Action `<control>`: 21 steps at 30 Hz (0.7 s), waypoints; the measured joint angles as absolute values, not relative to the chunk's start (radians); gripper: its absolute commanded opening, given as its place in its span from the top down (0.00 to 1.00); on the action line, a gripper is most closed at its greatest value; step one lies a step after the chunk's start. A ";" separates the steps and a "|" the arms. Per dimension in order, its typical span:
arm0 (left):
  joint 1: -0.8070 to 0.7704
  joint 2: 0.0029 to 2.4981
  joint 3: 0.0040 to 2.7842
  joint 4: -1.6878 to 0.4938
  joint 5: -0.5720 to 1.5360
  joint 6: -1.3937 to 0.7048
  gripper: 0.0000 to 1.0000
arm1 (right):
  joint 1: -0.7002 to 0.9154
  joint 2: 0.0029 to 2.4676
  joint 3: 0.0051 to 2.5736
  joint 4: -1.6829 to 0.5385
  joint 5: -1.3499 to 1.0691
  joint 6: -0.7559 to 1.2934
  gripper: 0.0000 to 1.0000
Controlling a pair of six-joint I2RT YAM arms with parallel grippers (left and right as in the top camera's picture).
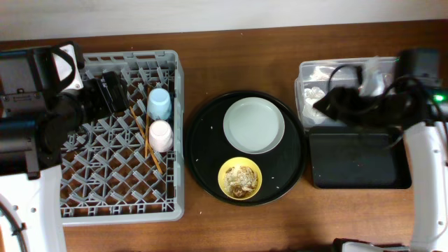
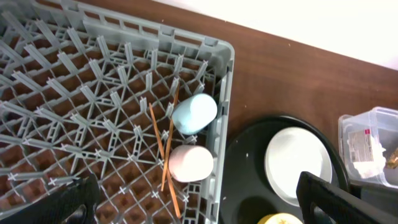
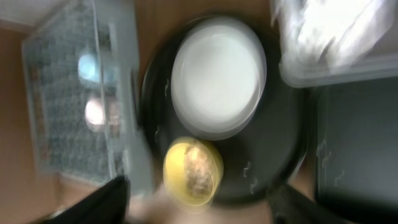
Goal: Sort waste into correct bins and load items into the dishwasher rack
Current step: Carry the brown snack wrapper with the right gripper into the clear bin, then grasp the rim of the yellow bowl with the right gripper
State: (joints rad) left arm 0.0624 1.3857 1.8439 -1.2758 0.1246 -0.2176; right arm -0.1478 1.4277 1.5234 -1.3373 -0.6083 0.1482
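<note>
The grey dishwasher rack holds the light-blue cup, the pink cup and two chopsticks along its right side. They also show in the left wrist view: blue cup, pink cup, chopsticks. The pale plate and the yellow bowl with beige scraps sit on the round black tray. The clear tub holds white napkin. The black rectangular tray lies in front of it. My left gripper is open and empty above the rack. My right gripper is open and empty; that view is blurred.
In the overhead view my right arm lies over the clear tub and hides much of its inside. My left arm covers the rack's far left. Bare brown table runs behind the round tray.
</note>
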 measured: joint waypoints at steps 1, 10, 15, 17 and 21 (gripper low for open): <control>0.062 1.386 1.844 -1.279 0.125 -0.218 0.01 | -0.087 1.428 1.521 -1.372 -0.601 0.130 0.43; 0.062 1.386 1.844 -1.279 0.125 -0.218 0.01 | 0.755 1.474 1.323 -1.093 -0.161 0.424 0.43; 0.063 1.386 1.844 -1.279 0.125 -0.218 0.01 | 0.958 1.631 1.207 -0.903 0.049 0.537 0.46; 0.063 1.386 1.844 -1.279 0.125 -0.218 0.01 | 0.965 1.687 1.202 -0.866 0.076 0.548 0.53; 0.063 1.386 1.844 -1.279 0.125 -0.218 0.01 | 0.965 1.766 1.202 -0.849 0.098 0.556 0.70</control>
